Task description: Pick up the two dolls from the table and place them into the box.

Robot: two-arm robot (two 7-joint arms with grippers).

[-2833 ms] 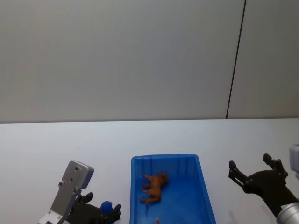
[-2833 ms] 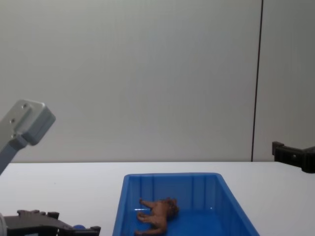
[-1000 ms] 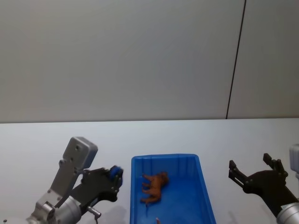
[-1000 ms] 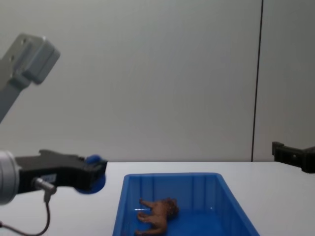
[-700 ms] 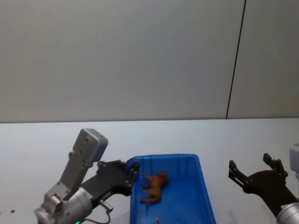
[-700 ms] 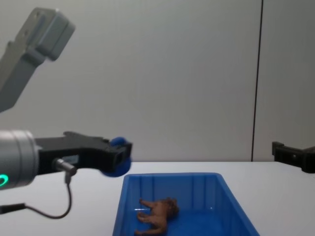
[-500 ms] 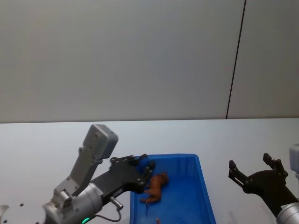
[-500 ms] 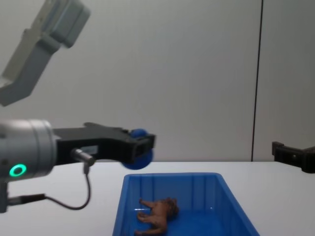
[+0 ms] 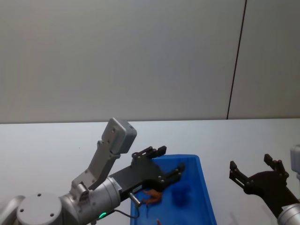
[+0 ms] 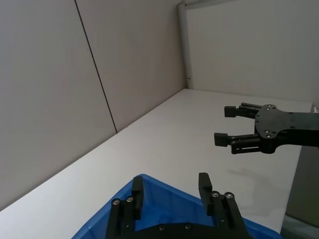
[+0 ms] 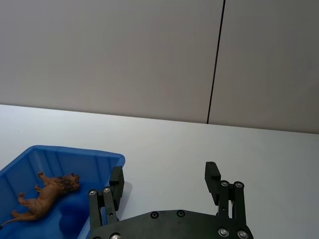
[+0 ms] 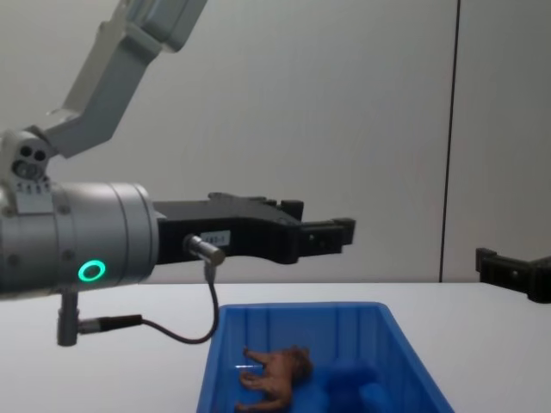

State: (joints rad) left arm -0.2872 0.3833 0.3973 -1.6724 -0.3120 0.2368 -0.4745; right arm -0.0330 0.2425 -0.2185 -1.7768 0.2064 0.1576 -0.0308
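The blue box (image 9: 199, 165) stands on the white table (image 9: 47, 145). The brown lion-like doll (image 12: 274, 376) lies on its side inside the box, also seen as the brown doll (image 11: 47, 195). The blue doll (image 12: 355, 385) sits in the box to the lion's right, appearing blurred as the blue doll (image 9: 180, 197). My left gripper (image 9: 161, 164) hangs open above the box with nothing between its fingers; in the chest view the left gripper (image 12: 323, 225) is well above the rim. My right gripper (image 9: 251, 164) stays open above the table, right of the box.
A plain grey wall with a dark vertical seam (image 9: 236, 61) stands behind the table. The white tabletop stretches wide on both sides of the box. The left arm's grey wrist body (image 12: 77, 245) looms large at the chest view's left.
My left gripper rose from the table with the blue doll, swung right over the box and opened. The blue doll now is in the box. The right arm stayed still.
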